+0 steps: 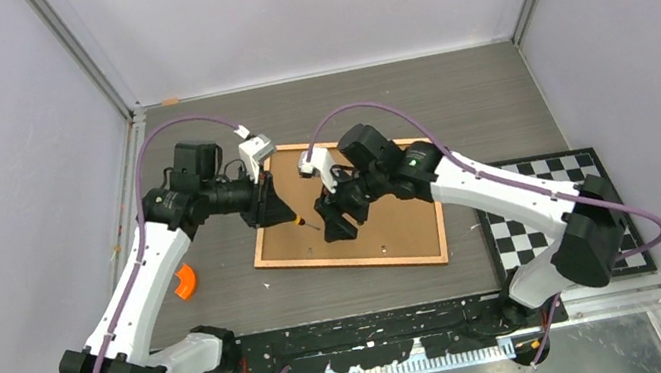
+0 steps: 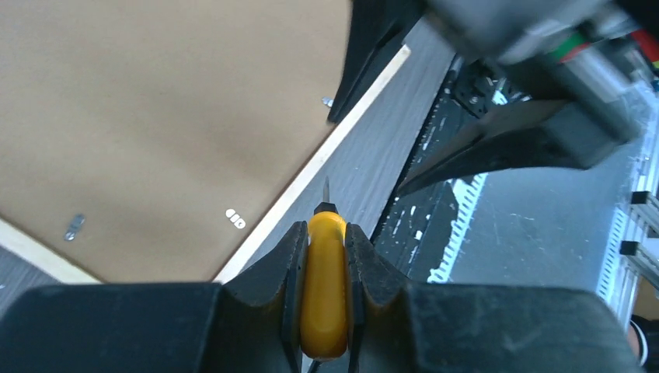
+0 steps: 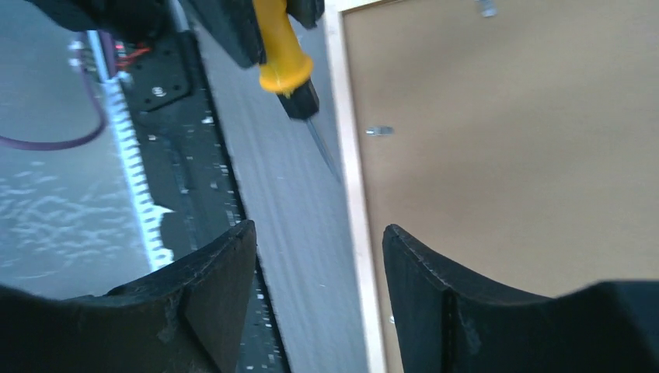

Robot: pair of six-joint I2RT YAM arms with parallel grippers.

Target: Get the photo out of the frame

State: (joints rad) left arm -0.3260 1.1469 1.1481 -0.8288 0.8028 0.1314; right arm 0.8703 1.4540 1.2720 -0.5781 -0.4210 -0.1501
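The frame [image 1: 394, 226] lies face down on the table [image 1: 473, 92]; it looks stiff, and its glass is likely fragile. Your left end effector [image 2: 325, 233] is clamped on the screwdriver [image 2: 325, 303], and the right end effector [image 3: 319, 237] stands apart. Turn the tabs [image 2: 235, 218], then lift the backing [image 2: 155, 116] by its edge.

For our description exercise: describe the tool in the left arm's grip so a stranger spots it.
Find the big brown frame on the table. Near its left side, the left claw pinches a screwdriver. Only it has a yellow handle.
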